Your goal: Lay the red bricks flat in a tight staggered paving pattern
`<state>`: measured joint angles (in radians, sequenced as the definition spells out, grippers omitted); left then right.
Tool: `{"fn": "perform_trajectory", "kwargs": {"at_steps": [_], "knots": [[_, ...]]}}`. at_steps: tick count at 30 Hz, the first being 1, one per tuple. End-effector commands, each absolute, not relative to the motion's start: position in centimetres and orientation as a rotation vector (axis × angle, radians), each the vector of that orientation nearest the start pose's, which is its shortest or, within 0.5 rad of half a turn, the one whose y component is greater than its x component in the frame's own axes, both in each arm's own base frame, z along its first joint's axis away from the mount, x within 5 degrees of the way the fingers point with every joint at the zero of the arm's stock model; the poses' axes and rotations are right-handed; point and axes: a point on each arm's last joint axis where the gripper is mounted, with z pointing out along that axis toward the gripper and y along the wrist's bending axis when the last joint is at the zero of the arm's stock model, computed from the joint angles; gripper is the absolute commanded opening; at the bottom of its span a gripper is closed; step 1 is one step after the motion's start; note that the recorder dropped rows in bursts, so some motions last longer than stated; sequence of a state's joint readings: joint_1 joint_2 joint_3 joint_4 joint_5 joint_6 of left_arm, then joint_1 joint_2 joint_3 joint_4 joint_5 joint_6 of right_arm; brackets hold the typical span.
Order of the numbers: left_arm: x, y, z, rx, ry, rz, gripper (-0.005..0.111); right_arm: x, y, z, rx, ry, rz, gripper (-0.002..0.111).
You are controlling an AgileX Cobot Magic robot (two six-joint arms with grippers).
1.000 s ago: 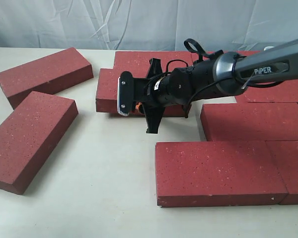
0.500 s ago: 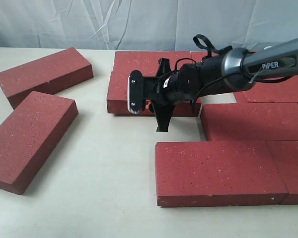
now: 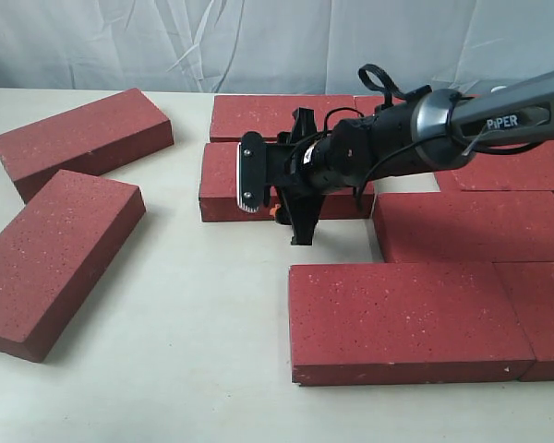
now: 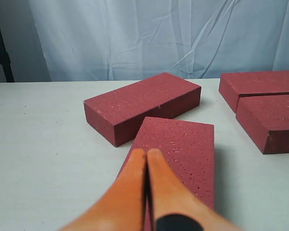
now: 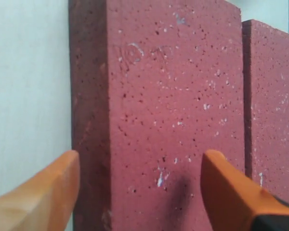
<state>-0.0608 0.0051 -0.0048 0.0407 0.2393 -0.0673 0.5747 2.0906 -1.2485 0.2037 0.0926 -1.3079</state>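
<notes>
The pale bench (image 3: 203, 305) has red bricks (image 3: 406, 318) lying flat on it. Two lie slanted on the left, well apart from the rest: the back left brick (image 3: 83, 138) and the near left brick (image 3: 55, 254). In the middle, the middle brick (image 3: 220, 175) lies just in front of the back brick (image 3: 258, 115). On the right, more bricks lie in rows with their edges touching.

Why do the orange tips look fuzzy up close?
Left wrist view: the shut orange left pincer blurs, too near the lens; the dark red speckled bricks stay sharp. Right wrist view: the open right pincer blurs likewise; a soft shadow marks the brick between.
</notes>
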Motion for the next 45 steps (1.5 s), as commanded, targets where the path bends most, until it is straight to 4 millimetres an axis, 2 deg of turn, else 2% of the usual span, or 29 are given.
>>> {"fn": "perform_trajectory", "kwargs": {"at_steps": [1, 8, 11, 12, 13, 16, 18, 21, 26, 29, 35, 45], "knots": [[5.5, -0.3, 19.2, 0.026, 1.723, -0.055, 0.001, 36.3, 23.6, 13.3, -1.787, 1.603, -0.227, 0.068], [5.5, -0.3, 19.2, 0.026, 1.723, -0.055, 0.001, 34.6, 24.9, 18.2, -1.757, 1.521, -0.202, 0.067], [5.5, -0.3, 19.2, 0.026, 1.723, -0.055, 0.001, 34.3, 24.8, 19.8, -1.686, 1.535, -0.176, 0.06], [5.5, -0.3, 19.2, 0.026, 1.723, -0.055, 0.001, 34.3, 24.9, 20.0, -1.647, 1.563, -0.148, 0.055], [5.5, -0.3, 19.2, 0.026, 1.723, -0.055, 0.001, 34.3, 24.9, 20.0, -1.6, 1.602, -0.112, 0.044], [5.5, -0.3, 19.2, 0.026, 1.723, -0.055, 0.001, 34.0, 25.1, 19.6, -1.528, 1.712, -0.002, 0.0], [5.5, -0.3, 19.2, 0.026, 1.723, -0.055, 0.001, 33.8, 25.9, 19.1, -1.511, 1.772, 0.089, -0.001], [5.5, -0.3, 19.2, 0.026, 1.723, -0.055, 0.001, 34.7, 26.7, 19.0, -1.465, 1.856, 0.203, -0.001], [5.5, -0.3, 19.2, 0.026, 1.723, -0.055, 0.001, 35.9, 28.1, 19.5, -1.543, 1.951, 0.394, -0.001], [5.5, -0.3, 19.2, 0.026, 1.723, -0.055, 0.001, 36.8, 28.1, 19.3, -1.558, 2.029, 0.381, -0.001], [5.5, -0.3, 19.2, 0.026, 1.723, -0.055, 0.001, 36.6, 27.6, 17.7, -1.823, 2.101, 0.331, -0.001], [5.5, -0.3, 19.2, 0.026, 1.723, -0.055, 0.001, 37.7, 27.2, 15.5, -1.884, 2.069, 0.167, -0.001]]}}
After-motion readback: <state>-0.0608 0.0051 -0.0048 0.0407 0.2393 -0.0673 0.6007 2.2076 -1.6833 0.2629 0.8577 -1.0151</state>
